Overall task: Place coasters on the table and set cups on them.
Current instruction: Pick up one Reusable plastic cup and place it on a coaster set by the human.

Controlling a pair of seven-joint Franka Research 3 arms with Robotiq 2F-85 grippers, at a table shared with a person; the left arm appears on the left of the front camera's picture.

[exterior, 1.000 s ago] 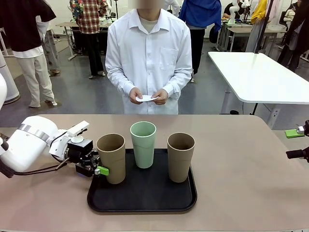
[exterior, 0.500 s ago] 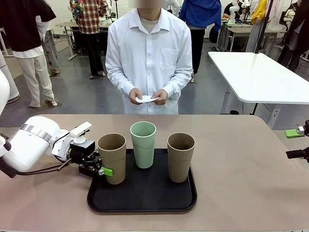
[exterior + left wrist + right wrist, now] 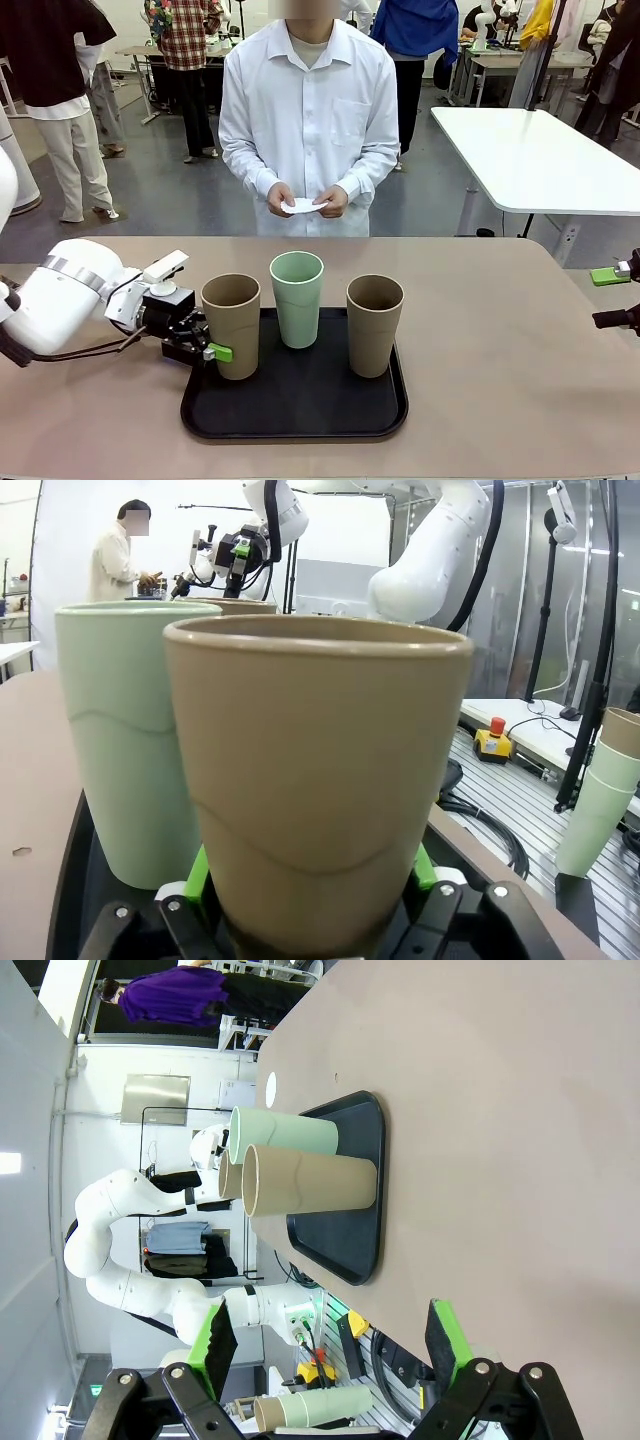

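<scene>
The left gripper (image 3: 213,350) is clamped around the left brown cup (image 3: 231,325), which stands on the black tray (image 3: 300,415) at the near side of the table (image 3: 500,340). The green cup (image 3: 297,298) and the other brown cup (image 3: 374,324) stand to its right. The right gripper (image 3: 330,1342) hangs open at the right. The person (image 3: 308,110) on the far side holds the coasters (image 3: 303,205).

The left arm (image 3: 60,310) is cased in smooth white rounded shells, banded by a silver ring (image 3: 72,272), and a thin black cable (image 3: 80,354) is looped beneath it. A flat white bracket (image 3: 165,266) is fixed above the wrist. The left hand (image 3: 215,346) is built of black links, and its pads (image 3: 220,352) are bright green. The right hand (image 3: 330,1355) is made the same way: black angular links, green pads (image 3: 443,1345) and small silver screws (image 3: 120,1380) set at the joints.
</scene>
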